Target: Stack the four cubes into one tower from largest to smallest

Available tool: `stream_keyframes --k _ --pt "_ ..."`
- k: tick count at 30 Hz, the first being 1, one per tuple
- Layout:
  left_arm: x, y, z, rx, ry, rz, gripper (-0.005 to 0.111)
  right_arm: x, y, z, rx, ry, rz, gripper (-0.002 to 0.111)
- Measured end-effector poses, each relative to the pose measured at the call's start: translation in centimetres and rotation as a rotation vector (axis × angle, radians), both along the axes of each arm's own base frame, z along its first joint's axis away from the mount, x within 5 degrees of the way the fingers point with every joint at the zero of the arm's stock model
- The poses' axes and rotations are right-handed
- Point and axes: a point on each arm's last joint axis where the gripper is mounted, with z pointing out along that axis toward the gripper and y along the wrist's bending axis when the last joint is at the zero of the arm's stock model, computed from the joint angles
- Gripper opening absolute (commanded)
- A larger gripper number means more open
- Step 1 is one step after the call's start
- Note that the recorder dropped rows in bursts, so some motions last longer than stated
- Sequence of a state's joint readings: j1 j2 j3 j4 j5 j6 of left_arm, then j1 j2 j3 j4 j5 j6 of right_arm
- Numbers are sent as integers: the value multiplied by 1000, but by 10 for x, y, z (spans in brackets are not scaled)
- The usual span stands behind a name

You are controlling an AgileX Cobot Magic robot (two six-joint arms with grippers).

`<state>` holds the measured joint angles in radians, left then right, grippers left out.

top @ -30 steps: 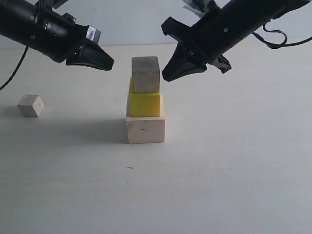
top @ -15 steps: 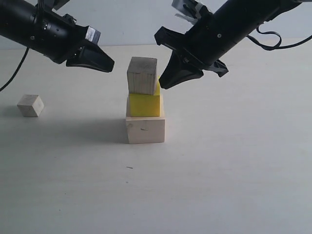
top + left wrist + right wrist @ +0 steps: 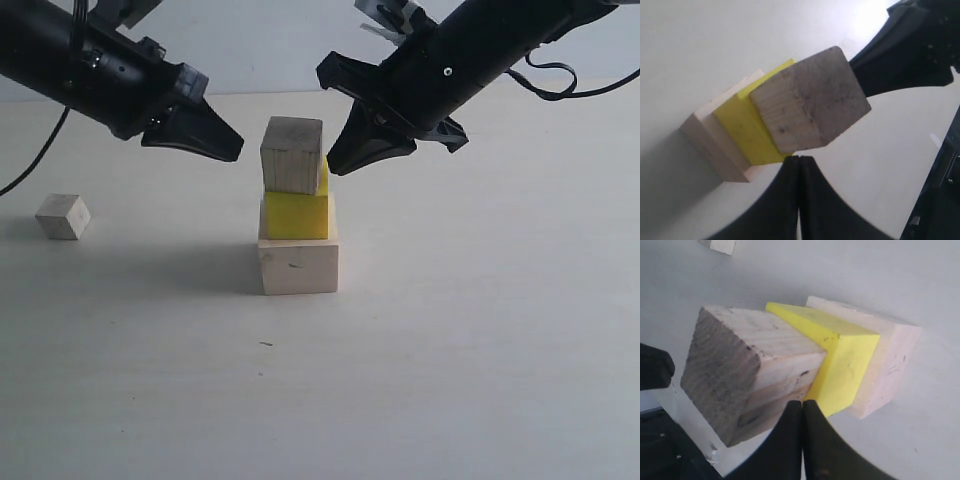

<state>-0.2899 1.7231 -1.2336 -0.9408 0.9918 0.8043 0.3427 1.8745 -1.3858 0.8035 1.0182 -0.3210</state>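
Note:
Mid-table stands a column: the large pale wood cube (image 3: 298,264) at the bottom, the yellow cube (image 3: 296,214) on it, the brownish grained cube (image 3: 292,155) on top, shifted left and overhanging the yellow one. The smallest pale cube (image 3: 63,216) lies alone at far left. My right gripper (image 3: 333,166) is shut, its tip at the brown cube's right side; the right wrist view shows that tip (image 3: 802,403) by the brown cube (image 3: 740,370). My left gripper (image 3: 236,150) is shut, hanging just left of the brown cube without touching; its tip (image 3: 798,158) sits beside the cube (image 3: 810,100).
The pale table (image 3: 450,350) stretches wide in front and to the right of the column. A black cable (image 3: 30,150) hangs from the left arm at far left; another cable (image 3: 560,85) loops at the right arm.
The right gripper came in from the right and pushed the brown cube left, then stopped. The left gripper has shifted slightly right and down, closer to the brown cube.

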Motion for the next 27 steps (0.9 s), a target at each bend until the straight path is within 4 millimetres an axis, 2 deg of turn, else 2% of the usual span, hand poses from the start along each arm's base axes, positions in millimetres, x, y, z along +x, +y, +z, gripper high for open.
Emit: stream_keyframes --k 6,13,27 --pt "-4 -13 -3 12 -25 -37 0 0 0 0 0 -1 2 0" --pt "3 -14 -21 36 10 -35 0 0 0 0 -2 -6 7 0" --pt "8 -14 -26 54 -12 -13 0 3 0 0 -5 -51 9 0"
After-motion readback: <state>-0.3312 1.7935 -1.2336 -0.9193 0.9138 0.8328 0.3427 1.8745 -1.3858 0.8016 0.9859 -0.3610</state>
